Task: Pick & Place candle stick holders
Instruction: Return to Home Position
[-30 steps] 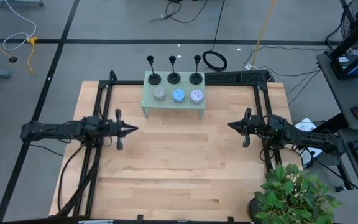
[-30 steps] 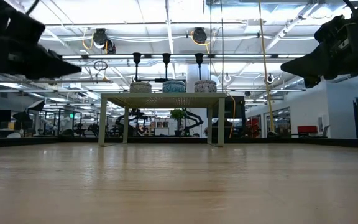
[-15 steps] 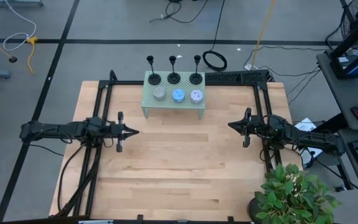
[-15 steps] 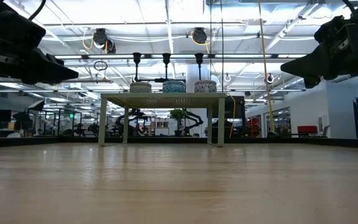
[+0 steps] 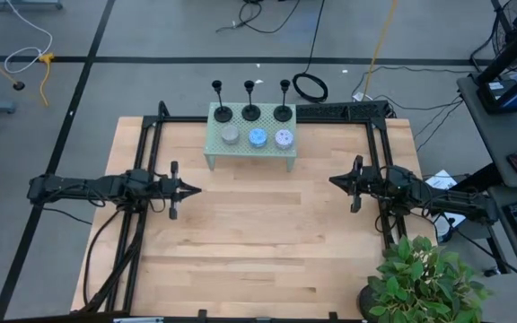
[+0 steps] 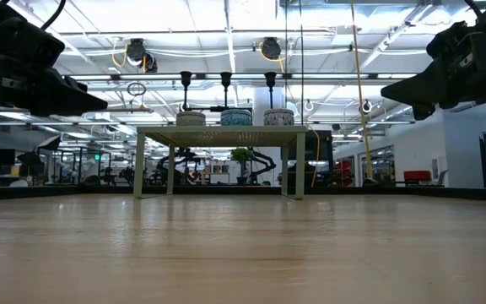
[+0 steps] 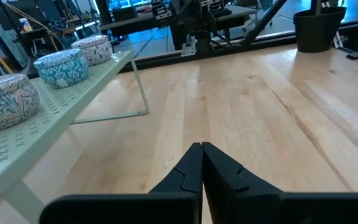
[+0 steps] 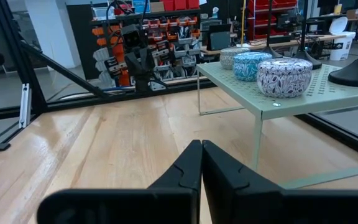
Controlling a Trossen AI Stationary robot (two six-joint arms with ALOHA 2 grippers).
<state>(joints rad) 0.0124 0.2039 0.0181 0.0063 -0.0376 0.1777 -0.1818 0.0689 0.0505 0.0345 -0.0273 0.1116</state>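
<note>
Candle stick holders point(image 5: 251, 111) stand on shelf's point(image 5: 249, 154) back edge w/ left gripper point(image 5: 194, 188) & right gripper point(image 5: 333, 180), both pinched shut & empty, flanking shelf's front, so homing should pull straight back from shelf, no swing.

— Where's the top camera?
— Straight overhead, far off, looking down on the whole worktop point(image 5: 258, 233).
— And the low one?
— At worktop height, facing level across it to the shelf point(image 6: 222, 132).
— The wrist ones?
— One sits close behind the left hand point(image 7: 201, 147), one behind the right hand point(image 8: 201, 144), each facing inward over the boards. All four views share the shelf.
</note>
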